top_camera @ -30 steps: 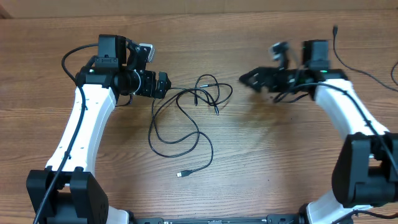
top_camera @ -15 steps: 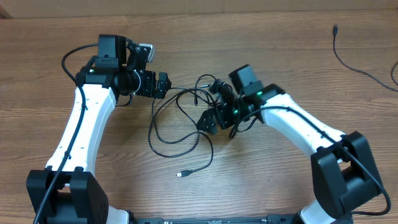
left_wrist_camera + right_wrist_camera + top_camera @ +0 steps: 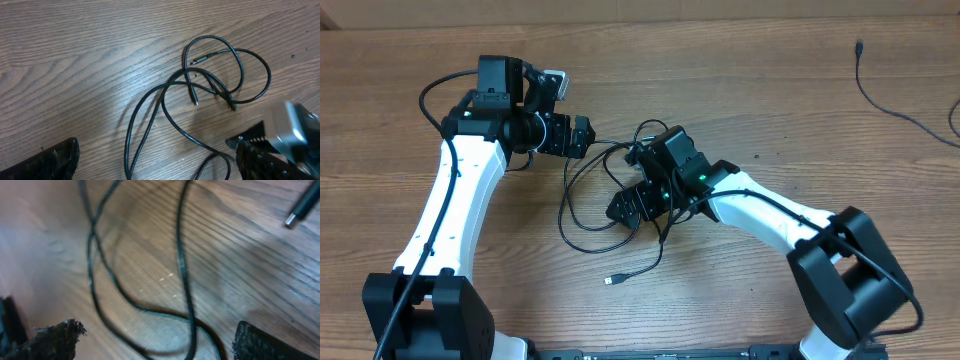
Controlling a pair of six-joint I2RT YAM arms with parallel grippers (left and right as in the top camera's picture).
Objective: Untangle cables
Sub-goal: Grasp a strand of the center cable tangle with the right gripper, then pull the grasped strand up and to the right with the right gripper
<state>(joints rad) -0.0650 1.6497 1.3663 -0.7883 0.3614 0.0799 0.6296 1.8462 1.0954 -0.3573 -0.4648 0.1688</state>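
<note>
Thin black cables (image 3: 562, 215) lie in loose crossing loops on the wooden table, one plug (image 3: 612, 281) near the front pointing left. My right gripper (image 3: 622, 210) is open low over the middle of the loops; in its wrist view the gripper (image 3: 160, 342) straddles crossing cables (image 3: 181, 255), with a metal-tipped plug (image 3: 300, 207) at the upper right. My left gripper (image 3: 584, 137) is open at the left end of the tangle. Its wrist view shows the gripper (image 3: 157, 165) over two strands of the cables (image 3: 172, 82) and a plug (image 3: 200, 60) beyond.
A separate black cord (image 3: 885, 95) with a small plug (image 3: 859, 46) trails across the far right of the table. The right arm's white link (image 3: 770, 215) stretches from the front right over the table's middle. The table's far edge (image 3: 640, 8) is at the top.
My right arm has swung from the back right into the middle and now hangs over the cable loops. The left arm and the cables have stayed put.
</note>
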